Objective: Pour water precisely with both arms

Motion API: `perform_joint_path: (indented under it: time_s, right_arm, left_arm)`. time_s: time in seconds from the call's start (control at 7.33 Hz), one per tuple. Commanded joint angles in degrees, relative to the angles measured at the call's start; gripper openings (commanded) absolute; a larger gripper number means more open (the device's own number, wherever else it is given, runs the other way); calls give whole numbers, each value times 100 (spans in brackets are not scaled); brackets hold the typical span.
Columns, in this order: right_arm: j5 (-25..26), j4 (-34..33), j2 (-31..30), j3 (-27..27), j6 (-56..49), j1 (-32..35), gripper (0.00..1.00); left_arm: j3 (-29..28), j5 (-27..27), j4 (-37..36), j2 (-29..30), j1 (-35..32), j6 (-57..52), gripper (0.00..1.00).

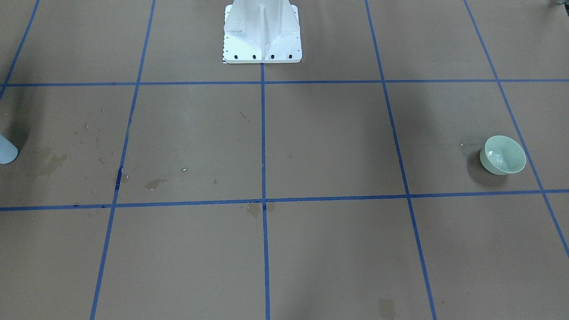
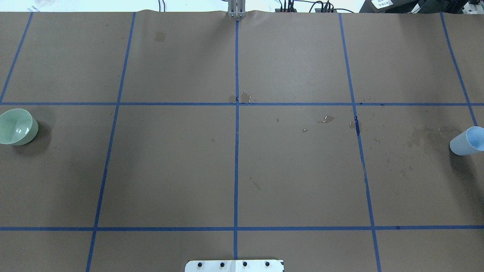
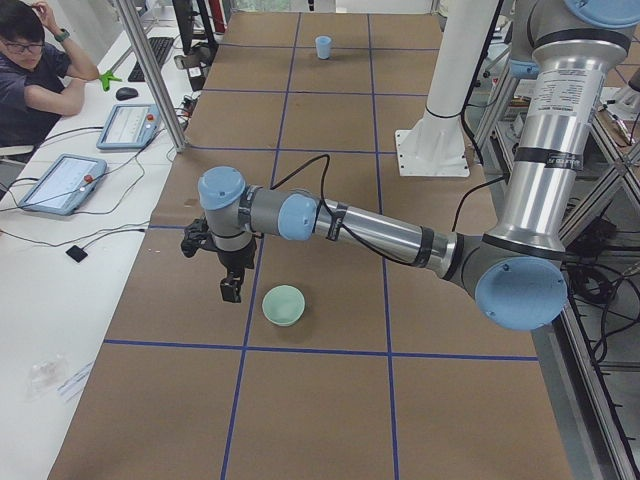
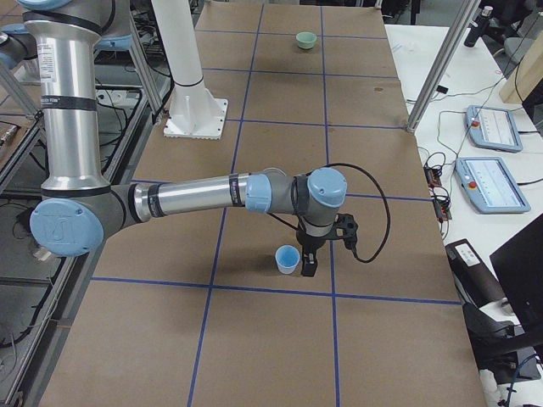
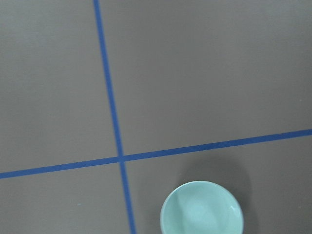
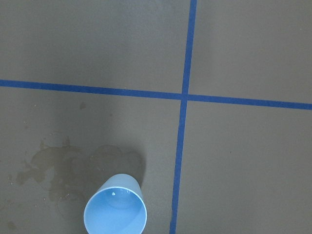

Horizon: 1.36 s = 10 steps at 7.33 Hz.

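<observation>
Front, overhead: bowl [image 1: 502, 155] and cup [image 2: 467, 141], no tool shown. Side views: bowl near left tool [image 3: 232, 290], cup just beside right tool [image 4: 310, 270]; their opening I cannot tell. Right wrist: water [image 6: 114, 207] glints in cup; an off-centre grasp could tip it.

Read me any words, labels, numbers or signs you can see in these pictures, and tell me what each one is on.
No text can be read in any view.
White label on dark gear beyond the table's far edge: too small to read.
Tablet screens on the side desk: blurred.
Green bowl and blue cup: no print shows.
</observation>
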<state>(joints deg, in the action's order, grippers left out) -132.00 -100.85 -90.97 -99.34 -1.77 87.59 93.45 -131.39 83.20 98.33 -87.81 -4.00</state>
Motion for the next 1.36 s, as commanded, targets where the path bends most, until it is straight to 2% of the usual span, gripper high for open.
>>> perform_joint_path:
  time_s: [0.0, 1.23]
  right_arm:
    - [-2, 319, -394, 89, -52, 118, 99]
    - [-10, 338, -360, 73, 1, 136, 99]
  left_arm:
    - [-125, -1, 126, -349, -96, -206, 100]
    - [-64, 8, 127, -429, -140, -92, 100]
